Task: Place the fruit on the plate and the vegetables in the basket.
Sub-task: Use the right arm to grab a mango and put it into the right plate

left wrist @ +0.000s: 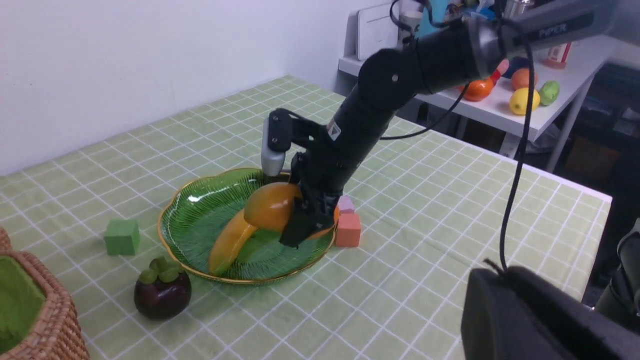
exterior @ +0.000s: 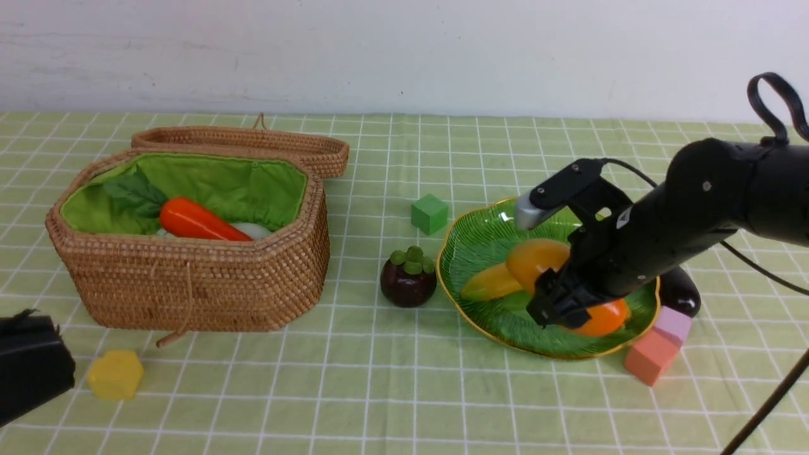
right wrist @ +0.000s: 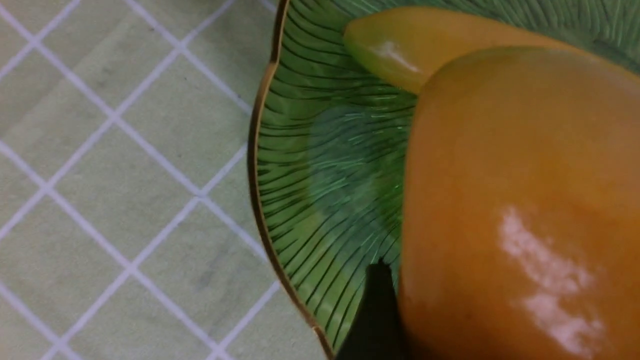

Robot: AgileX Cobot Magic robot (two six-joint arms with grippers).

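Observation:
My right gripper point(exterior: 569, 309) reaches down into the green plate point(exterior: 480, 240) and is open around the orange-yellow mango point(exterior: 537, 259). One dark finger point(right wrist: 375, 310) lies against the mango's side. The mango leans over the yellow banana point(exterior: 490, 284), which lies in the plate. A dark-maroon mangosteen point(exterior: 408, 281) stands on the cloth just left of the plate. The open wicker basket point(exterior: 189, 284) holds the carrot point(exterior: 199, 221) and the white radish point(exterior: 253, 230). The purple eggplant point(exterior: 679, 291) lies behind the plate's right edge, mostly hidden by the arm. My left gripper point(exterior: 28, 319) is shut and empty at the near left.
A green block point(exterior: 429, 213) sits behind the mangosteen. A yellow block point(exterior: 115, 374) lies in front of the basket. Pink point(exterior: 651, 357) and lilac point(exterior: 673, 325) blocks touch the plate's near right rim. A side table point(left wrist: 500, 105) with other fruit stands beyond the table's right edge.

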